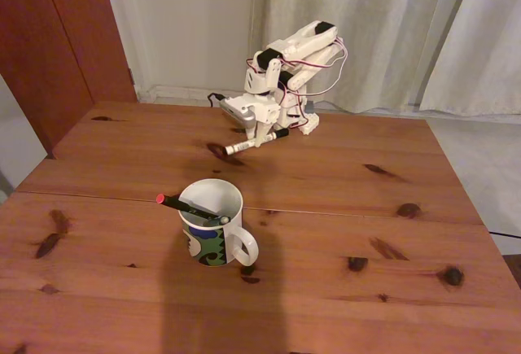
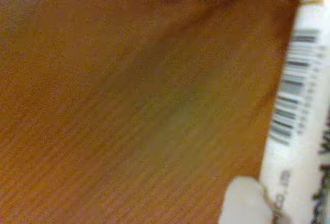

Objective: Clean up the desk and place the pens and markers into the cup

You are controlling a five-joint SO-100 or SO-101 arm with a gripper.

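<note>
- The end effector (image 1: 259,137), above centre in the fixed view, gripped the white marker (image 1: 256,142) just over the table (image 1: 342,207).
- The cup (image 1: 213,222), lower centre, held a black pen (image 1: 186,206) with a red end.
- The wrist view showed the marker's barcode (image 2: 291,100) at right.
</note>
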